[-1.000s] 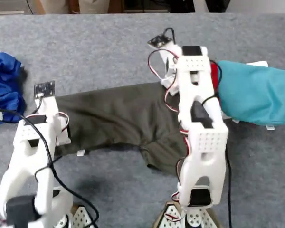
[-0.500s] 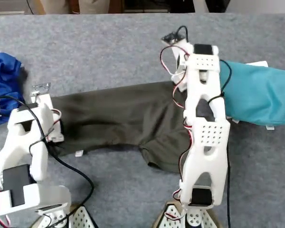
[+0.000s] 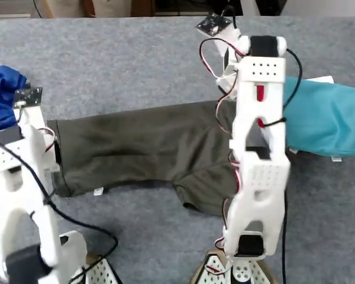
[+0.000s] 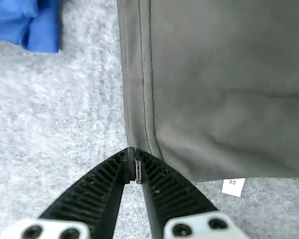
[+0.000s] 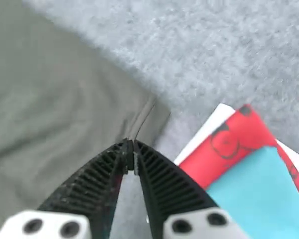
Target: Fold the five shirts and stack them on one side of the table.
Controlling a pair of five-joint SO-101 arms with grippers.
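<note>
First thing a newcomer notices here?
A long olive-green cloth shirt lies stretched across the middle of the grey table, the left gripper and right gripper each pinched shut on an opposite end. A folded teal shirt sits at the right edge, a crumpled blue shirt at the left.

far side: bare table (image 3: 118, 65) runs open behind the olive shirt (image 3: 142, 148) | centre: that shirt spans between both arms | near edge: bare strip between the arm bases | left: blue shirt (image 3: 3, 89) beside left arm (image 3: 18, 195) | right: teal shirt (image 3: 325, 118) just beside right arm (image 3: 260, 177)
</note>
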